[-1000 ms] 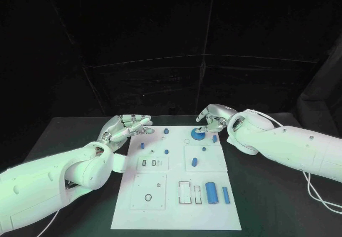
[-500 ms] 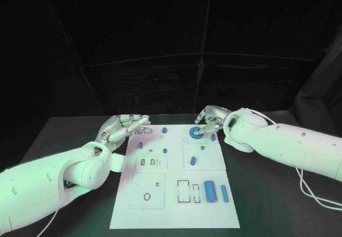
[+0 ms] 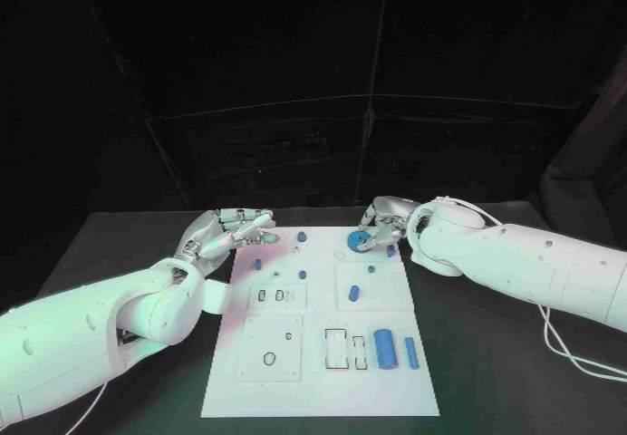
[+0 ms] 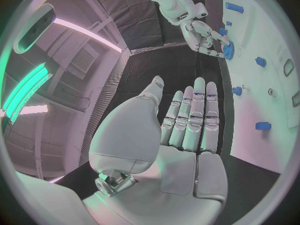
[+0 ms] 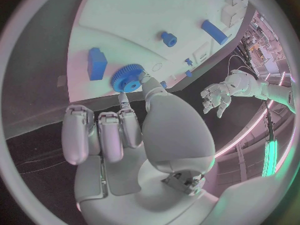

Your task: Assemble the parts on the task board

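Two fingertips of my right hand [image 3: 383, 222] pinch blue gear [image 3: 358, 240] at task board [image 3: 313, 381] far edge. My left hand [image 3: 230, 231] empty, fingers straight, together, beside board.

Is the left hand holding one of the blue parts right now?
No, the left hand is holding nothing, with its fingers stretched out straight and the task board beside it.

task board [image 3: 320, 399] near end: clear of hands, open to approach | far end: right hand [image 3: 381, 224] on blue gear [image 3: 358, 240] blocks it | far-left corner: left hand [image 3: 233, 230] hovers beside it
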